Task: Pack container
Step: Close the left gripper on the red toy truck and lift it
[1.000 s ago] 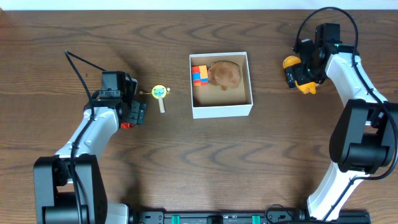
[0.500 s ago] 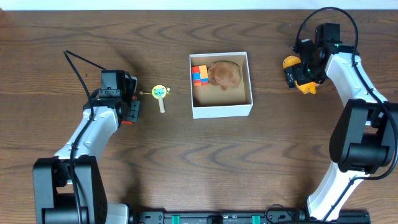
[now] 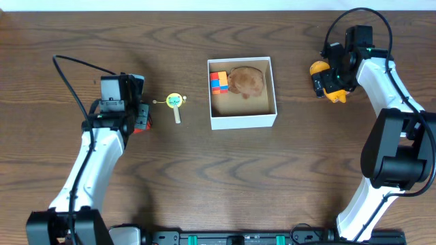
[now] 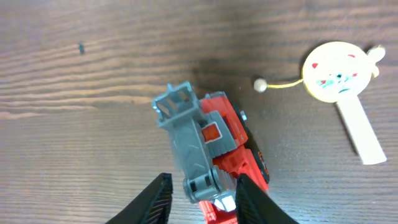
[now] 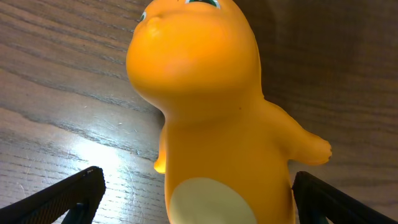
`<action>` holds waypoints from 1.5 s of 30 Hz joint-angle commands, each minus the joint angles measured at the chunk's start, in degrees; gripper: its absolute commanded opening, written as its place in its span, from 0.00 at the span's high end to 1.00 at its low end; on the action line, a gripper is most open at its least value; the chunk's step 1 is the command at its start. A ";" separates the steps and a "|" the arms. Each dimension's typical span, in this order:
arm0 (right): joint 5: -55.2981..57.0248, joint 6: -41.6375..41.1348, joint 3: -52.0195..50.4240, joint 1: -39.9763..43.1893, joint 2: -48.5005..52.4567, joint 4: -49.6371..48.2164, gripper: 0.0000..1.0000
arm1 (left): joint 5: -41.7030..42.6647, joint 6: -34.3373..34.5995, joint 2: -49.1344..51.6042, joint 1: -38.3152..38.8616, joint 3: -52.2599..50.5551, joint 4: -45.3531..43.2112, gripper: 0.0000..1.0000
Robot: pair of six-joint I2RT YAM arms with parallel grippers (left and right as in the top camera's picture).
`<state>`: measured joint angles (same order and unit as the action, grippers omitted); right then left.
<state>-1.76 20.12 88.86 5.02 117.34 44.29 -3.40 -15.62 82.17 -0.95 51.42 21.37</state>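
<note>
The container [image 3: 242, 121], a white-walled box with a tan floor, sits mid-table and holds a coloured block [image 3: 218, 82] and a brown plush [image 3: 246, 82]. Left of it, my left gripper [image 3: 139, 120] [image 4: 203, 182] is partly open above a red toy truck [image 4: 227, 134] with a grey ladder, which casts a shadow on the wood. A yellow disc toy on a stick [image 3: 176, 102] [image 4: 339, 71] lies between the truck and the box. At the far right, my right gripper [image 3: 325, 83] [image 5: 196, 177] stands open, its fingers wide on either side of an orange figure [image 5: 205, 93] without touching it.
Dark wooden tabletop [image 3: 218, 177] all around. The left arm's black cable [image 3: 68, 75] loops over the table at the far left. The right arm [image 3: 392, 136] runs along the right edge.
My left gripper has narrowed above the red truck, and the arm has pulled back up and to the left. The right arm and the orange figure have stayed put.
</note>
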 commanded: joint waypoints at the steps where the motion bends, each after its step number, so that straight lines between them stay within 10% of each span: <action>1: -0.42 0.09 0.15 -0.44 0.44 0.04 0.01 | -0.48 -0.17 0.31 0.13 0.44 0.57 0.33; 5: -0.42 0.09 0.15 -0.44 0.44 0.04 0.01 | -0.48 -0.15 2.51 0.13 0.42 -0.35 0.13; 22: -0.42 0.09 0.15 -0.44 0.44 0.04 0.01 | -4.81 16.81 12.68 0.11 0.42 -6.69 0.18; 45: -0.42 0.09 0.15 -0.44 0.44 0.04 0.01 | -4.79 20.68 17.16 0.13 0.42 -8.50 0.21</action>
<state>-1.76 20.12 88.86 5.02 117.38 44.29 -7.35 4.56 98.59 -0.91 51.42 12.99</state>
